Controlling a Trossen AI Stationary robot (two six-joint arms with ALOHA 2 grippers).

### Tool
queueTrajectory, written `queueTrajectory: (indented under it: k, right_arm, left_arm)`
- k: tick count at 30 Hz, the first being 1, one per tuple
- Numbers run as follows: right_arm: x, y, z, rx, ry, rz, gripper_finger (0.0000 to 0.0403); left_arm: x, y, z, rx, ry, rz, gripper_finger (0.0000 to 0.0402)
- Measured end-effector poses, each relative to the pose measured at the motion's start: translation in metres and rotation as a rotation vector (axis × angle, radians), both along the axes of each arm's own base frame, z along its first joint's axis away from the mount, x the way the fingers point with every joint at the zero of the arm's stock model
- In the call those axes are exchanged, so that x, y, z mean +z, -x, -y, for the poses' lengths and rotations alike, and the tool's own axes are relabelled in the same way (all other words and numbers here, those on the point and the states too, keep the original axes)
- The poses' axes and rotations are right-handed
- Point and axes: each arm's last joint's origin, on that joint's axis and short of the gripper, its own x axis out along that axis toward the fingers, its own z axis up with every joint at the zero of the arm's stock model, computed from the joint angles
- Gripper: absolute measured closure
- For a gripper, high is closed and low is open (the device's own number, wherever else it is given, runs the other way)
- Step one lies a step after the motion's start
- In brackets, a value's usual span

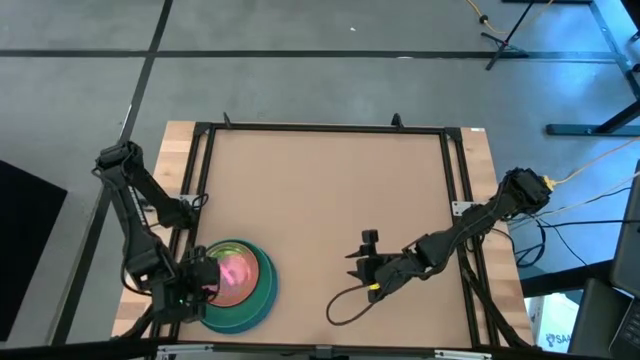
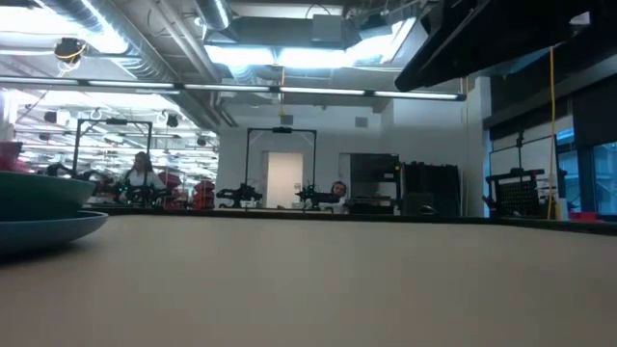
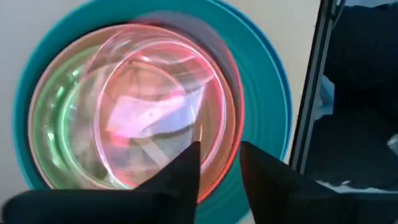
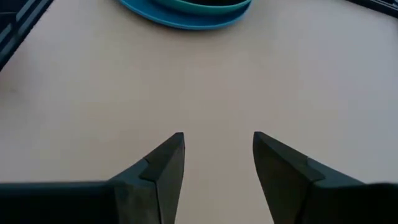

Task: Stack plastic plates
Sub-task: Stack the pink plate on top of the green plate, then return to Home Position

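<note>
The plates stand in one stack (image 1: 240,285) at the table's near left. A teal plate (image 3: 261,81) shows around the smaller ones, with a blue plate (image 4: 155,15) under it. Translucent green plates (image 3: 56,118) sit inside, and the translucent pink plate (image 3: 155,106) lies on top, shifted toward my left gripper (image 3: 221,165). That gripper (image 1: 200,280) is over the stack's left edge, opening above the pink plate. My right gripper (image 1: 365,265) hovers open over bare table right of the stack (image 4: 217,146). The black plate is hidden, and the peach plate's rim shows around the green plates. My left gripper has let go of the pink plate's rim (image 3: 229,158) on the side toward the table's left edge. One finger (image 3: 186,171) is above the plate's inside and the other (image 3: 264,177) above its outside. The fingers slant down from the left. The plate rests on the green plates.
A black frame rail (image 3: 311,93) runs just beside the stack on the table's left edge. A dark cable (image 1: 345,300) loops on the table under my right arm. The middle and far table (image 1: 330,190) is bare board. People and equipment show far behind the table (image 2: 140,178).
</note>
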Motion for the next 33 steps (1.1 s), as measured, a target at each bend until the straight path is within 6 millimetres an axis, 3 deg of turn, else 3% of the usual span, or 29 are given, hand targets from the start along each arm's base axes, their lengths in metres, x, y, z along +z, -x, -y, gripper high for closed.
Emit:
queueTrajectory:
  k: [6, 11, 15, 19, 24, 29, 33]
  right_arm:
    - [0.000, -0.004, 0.007, -0.014, 0.022, 0.000, 0.0219]
    - [0.000, -0.014, 0.025, 0.001, 0.044, -0.021, 0.0219]
    - [0.000, -0.021, 0.046, 0.034, 0.025, -0.059, 0.0236]
    - [0.001, -0.020, 0.072, 0.062, -0.013, -0.070, 0.0281]
    - [-0.010, -0.001, 0.110, 0.057, -0.101, -0.051, 0.0344]
    - [-0.012, 0.031, 0.137, 0.047, -0.163, 0.075, 0.0394]
    - [-0.010, 0.062, 0.156, 0.014, -0.212, 0.199, 0.0396]
  left_arm:
    - [0.000, 0.004, 0.002, -0.048, 0.046, -0.079, 0.0267]
    - [0.005, -0.003, 0.000, -0.120, -0.095, 0.144, 0.0265]
    - [0.017, -0.019, -0.019, -0.163, -0.344, 0.362, 0.0267]
    - [0.035, -0.038, -0.051, -0.191, -0.544, 0.444, 0.0286]
    - [0.038, -0.055, -0.096, -0.207, -0.575, 0.539, 0.0328]
    - [0.013, -0.059, -0.132, -0.153, -0.473, 0.856, 0.0372]
    - [-0.014, -0.056, -0.154, -0.094, -0.427, 1.016, 0.0398]
